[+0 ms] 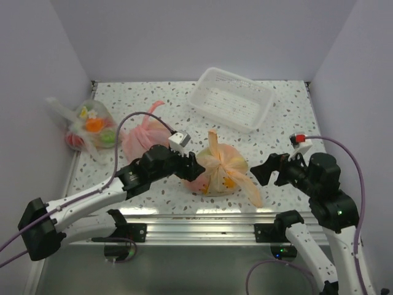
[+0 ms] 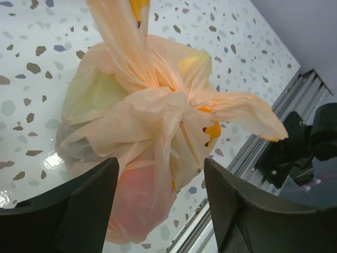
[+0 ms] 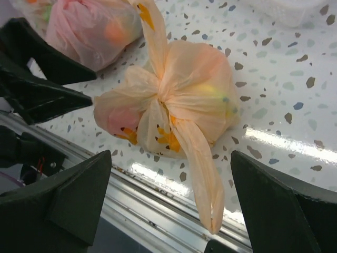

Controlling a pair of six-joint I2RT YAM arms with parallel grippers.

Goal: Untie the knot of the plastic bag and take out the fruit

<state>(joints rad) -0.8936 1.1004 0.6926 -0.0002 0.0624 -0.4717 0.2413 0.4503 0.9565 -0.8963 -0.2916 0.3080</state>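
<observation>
So: 1 plastic bag (image 1: 232, 167) w/ 1 knot (image 1: 214, 161).

Three tied plastic bags, one peach-orange plastic bag (image 1: 222, 167), one pink bag (image 1: 142, 139), one clear flower-print bag (image 1: 89, 128), one knot (image 2: 169, 103) with two tails, one white plastic basket (image 1: 212, 74), two robot arms, two grippers, left gripper (image 1: 198, 170), right gripper (image 1: 263, 173).

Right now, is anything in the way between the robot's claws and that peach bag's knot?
Nothing visible. The open left gripper sits beside the knot; only bare table separates the open right gripper from the plastic bag. The pink bag lies behind the left gripper.
</observation>
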